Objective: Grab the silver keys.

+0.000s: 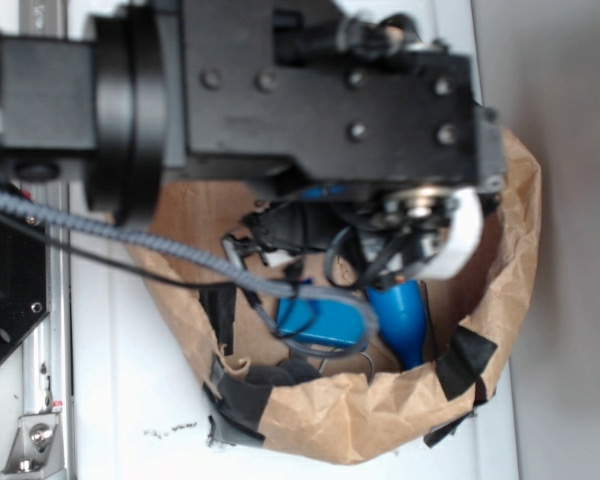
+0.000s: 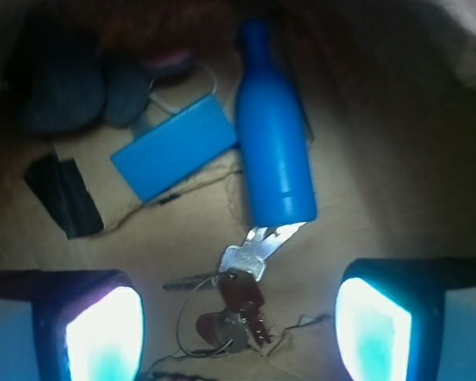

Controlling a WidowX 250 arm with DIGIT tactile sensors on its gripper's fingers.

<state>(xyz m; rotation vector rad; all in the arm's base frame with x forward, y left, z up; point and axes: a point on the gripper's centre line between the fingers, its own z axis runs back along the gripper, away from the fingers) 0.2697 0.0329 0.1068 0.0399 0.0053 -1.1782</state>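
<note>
The gripper (image 2: pixel 238 325) hangs with its jaws spread wide and nothing between them, one pale pad at each lower corner of the wrist view. Between and just beyond the pads lies the bunch of shiny silver flat metal keys (image 2: pixel 242 294), joined by a thin wire ring with a couple of dark reddish-headed keys. One bright blade reaches up to the base of the blue plastic bottle-shaped object (image 2: pixel 274 135); whether they touch cannot be told. Judging from this, the wide spread suits a descent straight onto the bunch, which sits nearly centred in the gap. The flat keys lie low on the floor of the container, so the pads probably need to go down close to that floor to catch them.

Left of the bottle lies a blue rectangular block (image 2: pixel 174 155), with dark rounded shapes (image 2: pixel 63 79) behind it and a strip of black tape (image 2: pixel 63 194) stuck on the floor.

All of this sits inside a rolled-down brown paper bag (image 1: pixel 500 300), its rim patched with black tape. In the exterior view the black robot arm (image 1: pixel 310 90) reaches over the bag and hides most of its contents. The bag stands on a white table (image 1: pixel 130 400), with a metal rail along one edge and a grey surface beyond.
</note>
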